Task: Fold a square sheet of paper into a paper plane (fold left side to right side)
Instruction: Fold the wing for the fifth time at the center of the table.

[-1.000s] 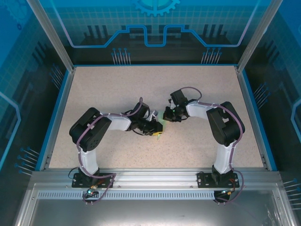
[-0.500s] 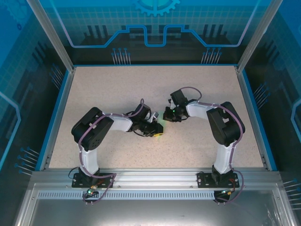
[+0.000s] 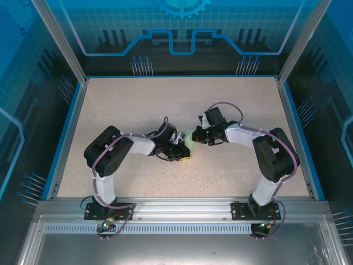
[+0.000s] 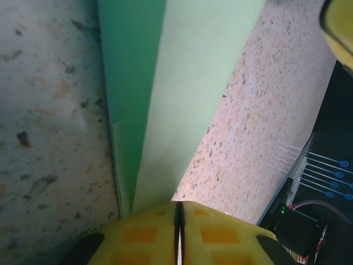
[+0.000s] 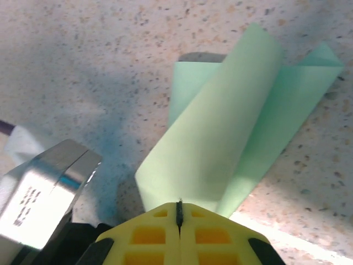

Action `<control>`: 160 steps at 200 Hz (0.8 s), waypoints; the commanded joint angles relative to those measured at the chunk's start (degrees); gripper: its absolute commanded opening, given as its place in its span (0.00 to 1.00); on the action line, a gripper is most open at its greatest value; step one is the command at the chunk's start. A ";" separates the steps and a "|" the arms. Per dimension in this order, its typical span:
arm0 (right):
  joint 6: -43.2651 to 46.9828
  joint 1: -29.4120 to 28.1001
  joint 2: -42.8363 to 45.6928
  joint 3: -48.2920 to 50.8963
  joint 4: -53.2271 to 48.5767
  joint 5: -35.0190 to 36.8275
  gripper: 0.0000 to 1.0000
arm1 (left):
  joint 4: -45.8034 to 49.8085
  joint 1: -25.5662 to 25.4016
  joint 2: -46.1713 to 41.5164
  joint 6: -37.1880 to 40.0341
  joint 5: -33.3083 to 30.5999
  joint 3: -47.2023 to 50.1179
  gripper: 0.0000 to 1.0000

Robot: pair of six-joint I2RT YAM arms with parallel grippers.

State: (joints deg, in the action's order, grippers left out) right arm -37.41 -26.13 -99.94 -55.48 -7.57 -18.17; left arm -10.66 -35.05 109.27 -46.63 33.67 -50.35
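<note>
- Your table [image 3: 138, 105] is the big speckled beige surface, ringed by a blue rim, and all the action sits near its middle.
- Your left arm [image 3: 110, 154] is elbowed out to the left and reaches in toward the centre. Your right arm [image 3: 273, 157] mirrors it from the other side, so the two wrists almost meet.
- The sheet of paper [image 3: 188, 138] lies between those wrists on the table: pale mint green and already creased, not a flat square.
- From the right wrist, the sheet of paper [image 5: 220, 127] has one flap lifted and curling up off the surface, with a folded layer flat beneath it that ends in a pointed corner on the far right.
- From the left wrist, the sheet of paper [image 4: 187, 83] runs away as a long strip, with a darker layer to the left of a lighter one.
- Your right gripper [image 5: 178, 212] has its yellow pads pressed tight together, shut on nothing above the paper.
- Your left gripper [image 4: 178, 212] shows its pads together with only a thin seam between them. The paper's edge meets them, but you cannot tell if it is caught.
</note>
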 commanded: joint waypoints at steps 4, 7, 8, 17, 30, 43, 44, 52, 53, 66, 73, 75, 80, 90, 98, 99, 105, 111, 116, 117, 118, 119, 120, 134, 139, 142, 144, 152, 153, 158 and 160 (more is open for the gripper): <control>0.66 -1.53 -0.75 0.97 1.98 -3.64 0.02 | 3.80 -0.36 2.52 -0.67 -1.33 1.83 0.12; 0.60 -1.58 -1.09 0.96 2.10 -3.78 0.02 | 3.78 -0.35 2.60 -0.65 -1.26 1.83 0.12; 0.59 -1.61 -1.15 0.89 2.11 -3.83 0.02 | 3.83 -0.32 2.61 -0.65 -1.25 1.83 0.12; 0.49 -1.82 -1.93 0.74 2.17 -3.97 0.02 | 3.89 -0.37 2.53 -0.67 -1.24 1.83 0.12; 0.49 -2.16 -3.11 0.29 1.91 -3.91 0.02 | 3.97 -0.35 2.44 -0.65 -1.33 1.83 0.12; 0.72 -2.19 -4.06 0.10 1.39 -3.17 0.02 | 4.06 -0.33 2.45 -0.68 -1.33 1.74 0.12; 0.74 -2.22 -4.13 0.06 1.36 -3.04 0.02 | 4.11 -0.31 2.44 -0.66 -1.28 1.74 0.12; 0.99 -2.23 -4.61 0.03 0.97 -2.28 0.02 | 4.23 -0.34 2.44 -0.61 -1.33 1.74 0.12; 1.01 -2.24 -4.67 -0.01 0.89 -2.25 0.02 | 4.24 -0.31 2.44 -0.59 -1.33 1.74 0.12; 1.52 -2.26 -5.55 -0.30 0.14 -1.32 0.02 | 4.33 -0.33 2.45 -0.62 -1.33 1.66 0.12; 1.85 -2.26 -5.94 -0.36 0.11 -1.00 0.02 | 4.41 -0.29 2.52 -0.57 -1.33 1.66 0.11; 1.93 -2.24 -6.14 -0.40 0.11 -0.81 0.02 | 4.41 -0.31 2.52 -0.57 -1.33 1.66 0.11; 2.11 -2.21 -6.39 -0.39 0.02 -0.53 0.02 | 4.49 -0.35 2.52 -0.57 -1.33 1.66 0.11; 2.63 -2.24 -6.90 -0.63 -0.33 0.28 0.01 | 4.71 -0.32 2.61 -0.65 -1.41 1.66 0.11; 2.88 -2.17 -7.22 -0.81 -0.48 0.88 0.01 | 4.82 -0.36 2.69 -0.65 -1.37 1.63 0.11; 2.92 -2.13 -7.26 -0.79 -0.50 0.96 0.01 | 4.84 -0.36 2.70 -0.65 -1.39 1.64 0.11; 3.12 -2.02 -7.39 -0.81 -0.65 1.38 0.01 | 4.87 -0.36 2.70 -0.65 -1.41 1.66 0.11; 3.21 -1.83 -7.46 -0.85 -0.60 1.68 0.01 | 4.85 -0.30 2.75 -0.72 -1.39 1.61 0.11; 3.23 -1.66 -7.64 -0.85 -0.53 1.86 0.01 | 4.94 -0.31 2.74 -0.70 -1.38 1.65 0.11; 3.31 -1.65 -7.64 -0.81 -0.52 1.84 0.01 | 4.94 -0.30 2.77 -0.72 -1.40 1.66 0.11; 3.35 -1.60 -7.64 -0.79 -0.52 1.92 0.01 | 4.94 -0.29 2.73 -0.69 -1.41 1.66 0.11; 3.37 -1.58 -7.64 -0.82 -0.51 1.96 0.01 | 4.94 -0.29 2.80 -0.67 -1.41 1.66 0.11; 3.38 -1.57 -7.73 -0.75 -0.47 1.98 0.01 | 4.94 -0.29 2.75 -0.66 -1.41 1.66 0.11; 3.83 -1.00 -8.10 -0.77 -0.26 2.22 0.01 | 4.94 -0.32 2.79 -0.69 -1.41 1.68 0.11; 4.04 -0.79 -8.16 -0.80 -0.10 2.32 0.01 | 4.94 -0.30 2.79 -0.78 -1.37 1.65 0.11; 4.12 -0.70 -8.26 -0.85 -0.09 2.35 0.01 | 4.94 -0.33 2.80 -0.79 -1.41 1.66 0.11; 4.17 -0.55 -8.32 -0.92 -0.08 2.40 0.01 | 4.94 -0.34 2.79 -0.71 -1.41 1.66 0.11; 4.40 -0.22 -8.39 -0.97 -0.07 2.59 0.01 | 4.96 -0.35 2.87 -0.68 -1.39 1.65 0.11; 4.43 -0.14 -8.41 -1.00 -0.07 2.60 0.01 | 4.95 -0.32 2.87 -0.71 -1.40 1.66 0.11; 4.53 0.10 -8.48 -1.06 -0.03 2.62 0.01 | 4.90 -0.36 2.87 -0.75 -1.33 1.66 0.11; 4.56 0.20 -8.51 -1.10 0.00 2.62 0.01 | 4.95 -0.30 2.87 -0.74 -1.33 1.66 0.11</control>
State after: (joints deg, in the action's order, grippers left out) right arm -34.76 -27.59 -106.10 -55.61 -6.59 -18.98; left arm -10.72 -35.03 109.40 -46.65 33.69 -50.35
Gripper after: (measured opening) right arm 0.045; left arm 0.112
